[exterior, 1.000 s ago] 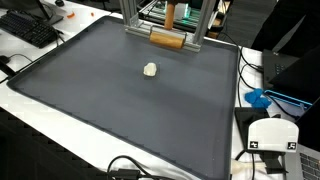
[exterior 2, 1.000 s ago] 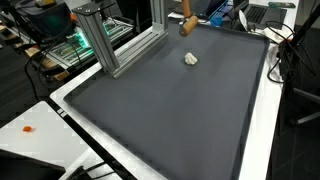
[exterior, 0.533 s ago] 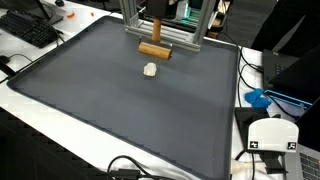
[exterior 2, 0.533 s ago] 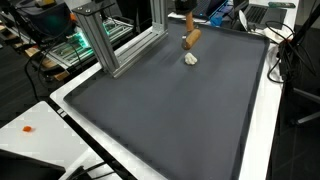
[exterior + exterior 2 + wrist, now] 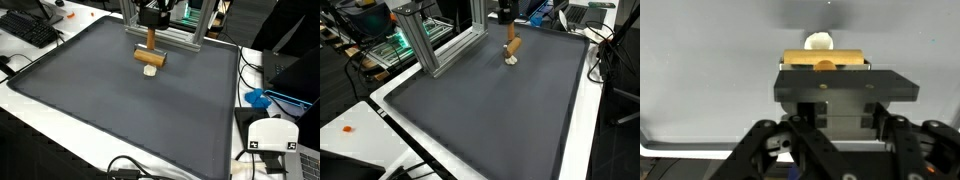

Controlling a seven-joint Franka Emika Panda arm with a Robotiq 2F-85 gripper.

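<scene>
Pincer was clamped on the stem of a tan wooden T-shaped roller, above the wide dark grey mat covering my counter. I held the roller's barrel just over, perhaps touching, a small white rounded lump, which looked unflattened.

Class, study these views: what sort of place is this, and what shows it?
Probably a robotics lab or workshop: an aluminium frame stands beside the dark mat, a keyboard and cables lie around it, and a gripper holds a wooden roller.
</scene>
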